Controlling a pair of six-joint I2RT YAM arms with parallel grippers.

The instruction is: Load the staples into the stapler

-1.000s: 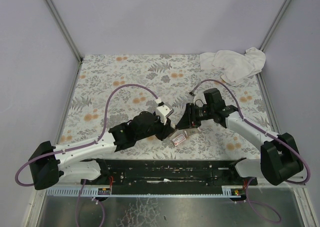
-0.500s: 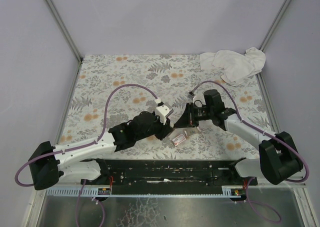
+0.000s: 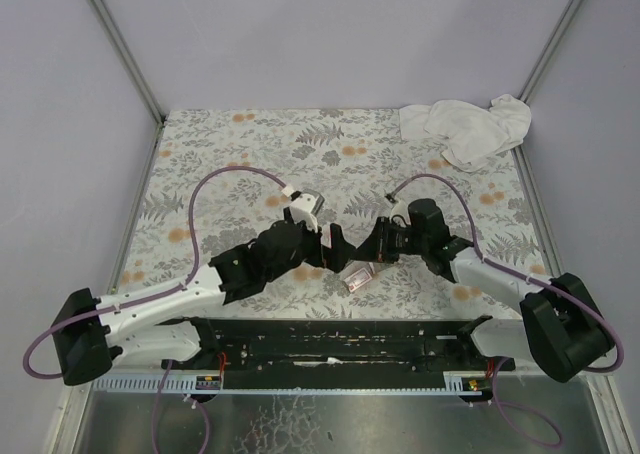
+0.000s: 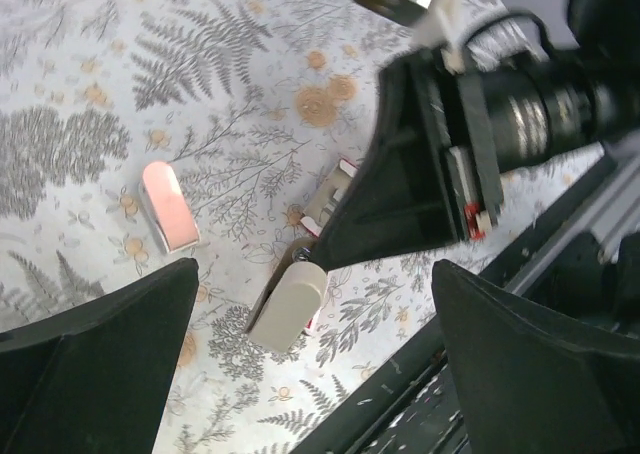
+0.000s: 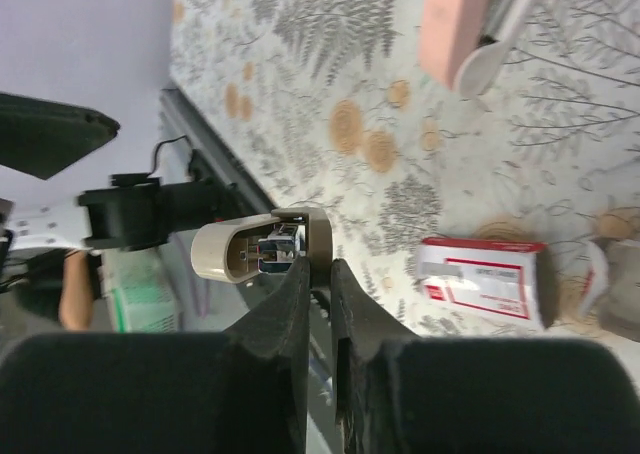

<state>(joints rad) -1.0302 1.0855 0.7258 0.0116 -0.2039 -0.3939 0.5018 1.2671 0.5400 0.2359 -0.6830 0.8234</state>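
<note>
The stapler (image 5: 250, 249) is small and beige, and it hangs above the table with its underside showing. My right gripper (image 5: 318, 270) is shut on its hinge end. From the left wrist the stapler (image 4: 290, 309) shows below the black right gripper (image 4: 330, 254). My left gripper (image 4: 315, 272) is wide open, its fingers (image 4: 100, 344) standing apart on either side of the stapler without touching it. The staples (image 5: 485, 282), a flat white-and-red box (image 3: 358, 277), lie on the floral table just beside the grippers. In the left wrist view the box is mostly hidden behind the right gripper.
A small pink-and-white object (image 4: 168, 206) lies on the table left of the stapler, also visible from the right wrist (image 5: 465, 19). A crumpled white cloth (image 3: 470, 126) sits at the back right corner. The black rail (image 3: 330, 344) runs along the near edge.
My left gripper has opened and let go of the stapler, its wrist swinging back and left. My right gripper has closed on the stapler and moved slightly down.
</note>
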